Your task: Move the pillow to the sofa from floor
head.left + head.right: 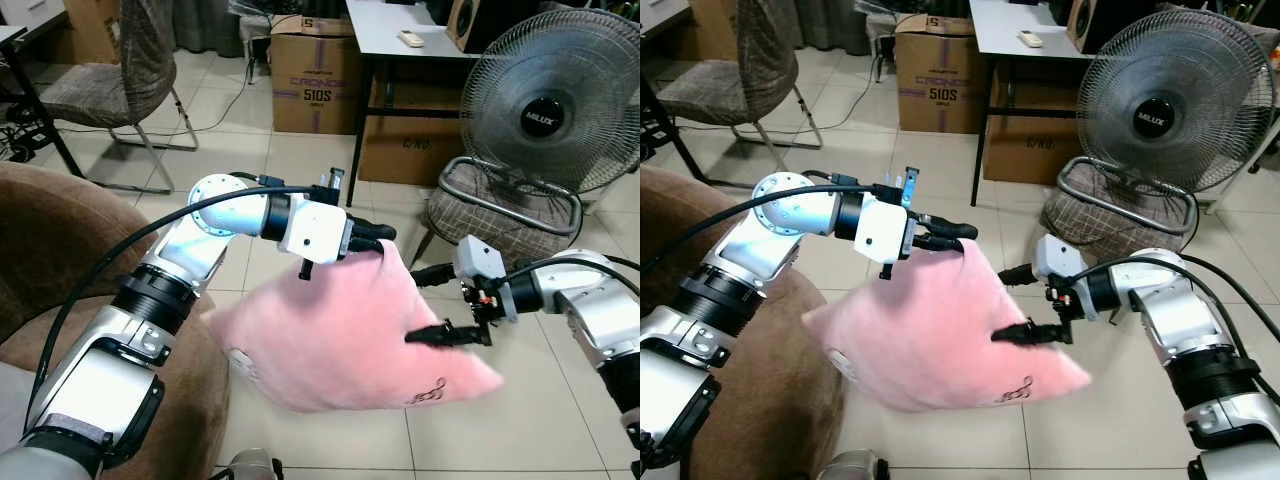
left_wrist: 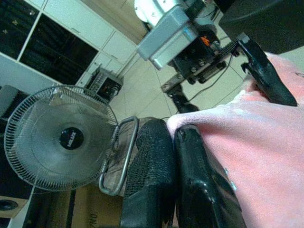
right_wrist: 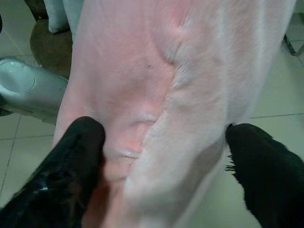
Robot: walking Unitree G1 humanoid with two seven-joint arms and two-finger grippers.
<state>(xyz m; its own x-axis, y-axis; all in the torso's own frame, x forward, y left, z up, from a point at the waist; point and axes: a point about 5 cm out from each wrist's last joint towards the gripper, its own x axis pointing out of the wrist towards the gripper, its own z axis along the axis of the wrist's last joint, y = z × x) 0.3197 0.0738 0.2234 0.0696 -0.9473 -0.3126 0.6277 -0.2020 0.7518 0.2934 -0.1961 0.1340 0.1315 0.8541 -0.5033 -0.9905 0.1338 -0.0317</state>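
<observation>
A pink pillow hangs in the air above the tiled floor, just right of the brown sofa. My left gripper is shut on the pillow's top corner; in the left wrist view its fingers press together on the pink cloth. My right gripper is at the pillow's right edge. Its fingers stand wide apart with the pillow between them, one touching the fabric, the other at its edge.
A standing fan and a cushioned chair seat are close on the right. Cardboard boxes and a white table stand behind. Another chair is at the back left.
</observation>
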